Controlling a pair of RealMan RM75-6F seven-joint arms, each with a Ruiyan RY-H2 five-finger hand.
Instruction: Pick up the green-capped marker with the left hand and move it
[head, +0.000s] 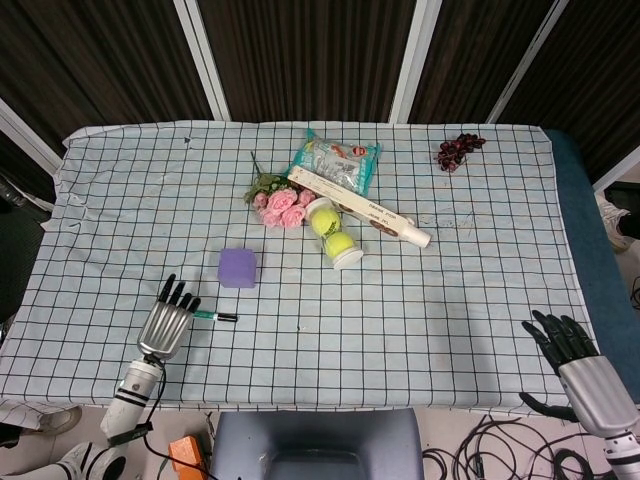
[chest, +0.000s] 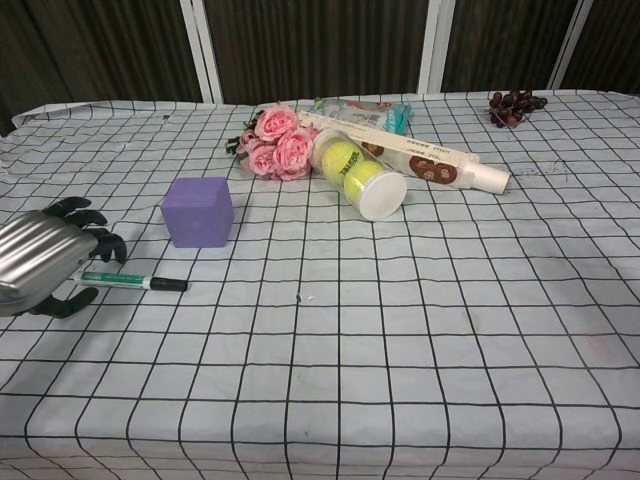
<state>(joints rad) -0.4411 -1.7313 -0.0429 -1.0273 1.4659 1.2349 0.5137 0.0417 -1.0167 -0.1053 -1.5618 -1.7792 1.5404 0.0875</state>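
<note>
The green-capped marker (head: 214, 316) (chest: 133, 282) lies flat on the checked cloth in front of the purple cube, black end pointing right. My left hand (head: 170, 320) (chest: 42, 265) is down on the table at the marker's left, green end. Its fingers (chest: 104, 243) reach over that end and its thumb sits on the near side, with a gap left around the marker; the hand holds nothing. In the head view my right hand (head: 572, 352) hangs off the table's near right corner, fingers spread and empty. The chest view does not show it.
A purple cube (head: 238, 268) (chest: 198, 211) sits just behind the marker. Farther back are pink roses (head: 281, 205), a tube of tennis balls (head: 333, 234), a long box (head: 360, 207), a snack bag (head: 335, 161) and dark grapes (head: 457, 151).
</note>
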